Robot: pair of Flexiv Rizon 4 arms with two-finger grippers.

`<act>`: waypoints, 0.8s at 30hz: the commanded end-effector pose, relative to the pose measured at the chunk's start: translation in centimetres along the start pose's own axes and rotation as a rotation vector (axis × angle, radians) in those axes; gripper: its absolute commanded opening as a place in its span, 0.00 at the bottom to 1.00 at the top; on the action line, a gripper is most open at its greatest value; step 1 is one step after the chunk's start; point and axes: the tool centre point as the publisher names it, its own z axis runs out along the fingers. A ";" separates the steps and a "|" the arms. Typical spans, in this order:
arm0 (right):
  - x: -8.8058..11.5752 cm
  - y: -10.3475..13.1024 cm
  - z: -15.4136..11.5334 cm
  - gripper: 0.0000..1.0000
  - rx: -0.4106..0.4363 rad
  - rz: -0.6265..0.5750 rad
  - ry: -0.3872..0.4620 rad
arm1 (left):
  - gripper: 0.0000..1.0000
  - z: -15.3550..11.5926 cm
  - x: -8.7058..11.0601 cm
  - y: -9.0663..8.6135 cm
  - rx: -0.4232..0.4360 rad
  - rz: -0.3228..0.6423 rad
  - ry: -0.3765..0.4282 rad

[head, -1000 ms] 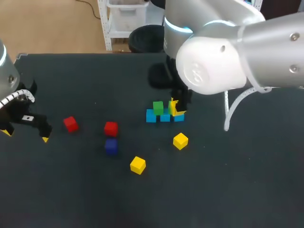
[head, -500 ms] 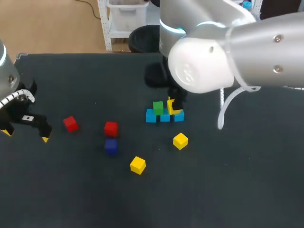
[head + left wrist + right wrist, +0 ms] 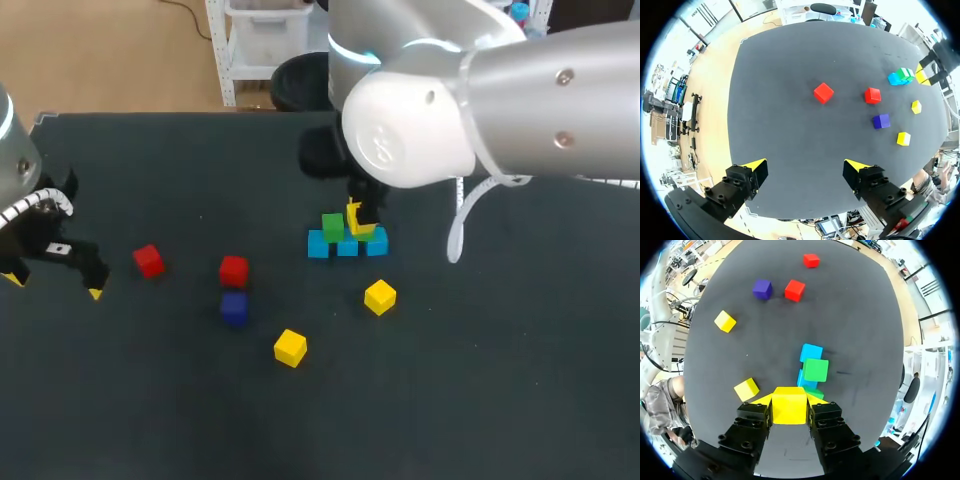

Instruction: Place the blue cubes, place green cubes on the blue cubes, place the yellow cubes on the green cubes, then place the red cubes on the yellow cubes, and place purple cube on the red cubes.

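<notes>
Dark table (image 3: 520,400) with little cubes, and my right gripper (image 3: 789,401) is clamped on a yellow cube (image 3: 788,412).
I see three blue cubes (image 3: 318,246) in a row near the middle of the table, side by side. One green cube (image 3: 333,226) sits on top of them. My right gripper hangs over that row with a finger pressed on each side of the yellow cube. A bit of a second green cube (image 3: 816,391) peeks out from under it, and I cannot tell if they touch. Two more yellow cubes (image 3: 380,297) lie on the table, well apart from each other. Two red cubes (image 3: 233,270) lie to the left of the row, and the purple cube (image 3: 234,307) is just beside one of them. My left gripper (image 3: 805,167) is far off at the left edge, with its fingers wide apart.
</notes>
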 end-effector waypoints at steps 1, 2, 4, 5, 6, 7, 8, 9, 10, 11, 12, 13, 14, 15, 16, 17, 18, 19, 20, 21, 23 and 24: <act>0.1 -0.2 0.3 0.00 -0.007 0.003 -0.002 | 1.00 0.0 0.0 0.1 0.004 0.002 -0.001; 0.1 -0.2 0.4 0.00 -0.011 0.008 -0.001 | 1.00 0.0 0.0 0.1 0.004 0.002 -0.001; 0.2 -0.1 0.6 0.00 -0.013 0.011 -0.001 | 1.00 0.0 0.0 0.1 0.004 0.002 -0.001; 0.3 -0.2 0.7 0.00 -0.014 0.013 -0.001 | 1.00 0.0 0.0 0.1 0.004 0.002 -0.001; 0.3 -0.2 0.8 0.00 -0.017 0.014 0.000 | 1.00 0.0 0.0 0.1 0.004 0.002 -0.001; 0.4 -0.3 1.0 0.00 -0.018 0.016 0.000 | 1.00 0.0 0.0 0.1 0.004 0.002 -0.001; 0.4 -0.4 1.1 0.00 -0.019 0.017 -0.001 | 1.00 0.0 0.0 0.1 0.004 0.002 -0.001; 0.3 -0.5 1.2 0.00 -0.023 0.020 -0.002 | 1.00 0.0 0.0 0.1 0.004 0.002 -0.001; 0.3 -0.6 1.3 0.00 -0.025 0.022 -0.007 | 1.00 0.0 0.0 0.1 0.004 0.002 -0.001; 0.2 -0.6 1.3 0.00 -0.025 0.023 -0.009 | 1.00 0.0 0.0 0.1 0.004 0.002 -0.001; 0.1 -0.7 1.3 0.00 -0.024 0.024 -0.010 | 1.00 0.0 0.0 0.1 0.004 0.002 -0.001; -0.1 -0.7 1.3 0.00 -0.023 0.024 -0.011 | 1.00 0.0 0.0 0.1 0.004 0.002 -0.001; -0.2 -0.7 1.3 0.00 -0.020 0.025 -0.014 | 1.00 0.0 0.0 0.1 0.004 0.002 -0.001; -0.3 -0.8 1.3 0.00 -0.019 0.028 -0.018 | 1.00 0.0 0.0 0.1 0.004 0.002 -0.001; -0.3 -0.9 1.2 0.00 -0.016 0.033 -0.022 | 1.00 0.0 0.0 0.1 0.004 0.002 -0.001; -0.5 -0.9 1.1 0.00 -0.013 0.033 -0.025 | 1.00 0.0 0.0 0.1 0.004 0.002 -0.001; -0.6 -1.0 1.1 0.00 -0.010 0.034 -0.027 | 1.00 0.0 0.0 0.1 0.004 0.002 -0.001; -0.7 -1.1 1.1 0.00 -0.007 0.035 -0.031 | 1.00 0.0 0.0 0.1 0.004 0.002 -0.001; -0.7 -1.2 1.0 0.00 -0.007 0.035 -0.032 | 1.00 0.0 0.0 0.1 0.004 0.002 -0.001; -0.8 -1.3 1.0 0.00 -0.005 0.037 -0.032 | 1.00 0.0 0.0 0.1 0.004 0.002 -0.001; -0.8 -1.6 1.1 0.00 -0.003 0.039 -0.033 | 1.00 0.0 0.0 0.1 0.004 0.002 -0.001; -0.9 -1.8 1.2 0.00 -0.004 0.042 -0.032 | 1.00 0.0 0.0 0.1 0.004 0.002 -0.001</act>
